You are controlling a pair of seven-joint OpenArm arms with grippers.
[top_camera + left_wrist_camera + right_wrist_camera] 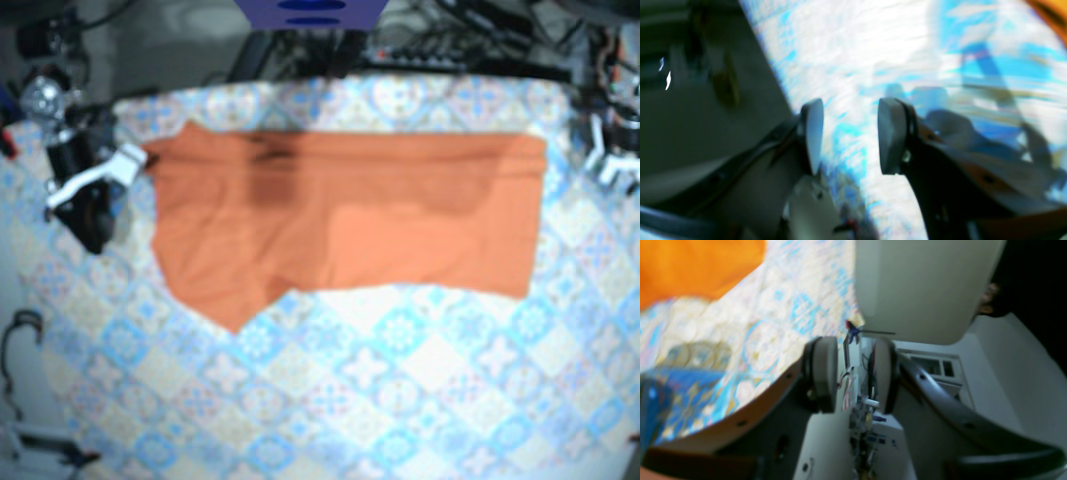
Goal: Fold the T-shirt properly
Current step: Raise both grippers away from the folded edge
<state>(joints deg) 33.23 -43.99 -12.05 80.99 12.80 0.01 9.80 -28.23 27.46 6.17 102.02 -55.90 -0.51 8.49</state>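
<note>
- The T-shirt (340, 215) lay flat on the counter (400, 380), toward its far side, as a wide orange band; one lower corner, on the right arm's side, stuck out in a point, so I judged the fold to be only partly made.
- The right hand (855, 373) was partly open with nothing in it; it was just beside the shirt's end on its own side, at the counter's edge, probably so that it could take that end next; whether it touched the shirt I could not tell.
- The left hand (850, 133) was open too, and empty; it hovered over the patterned counter near the other end of the shirt, of which only an orange corner showed in its own view.
- The two hands were at opposite ends of the band; I think this was to grip both ends together and so keep the band straight in the next fold.
</note>
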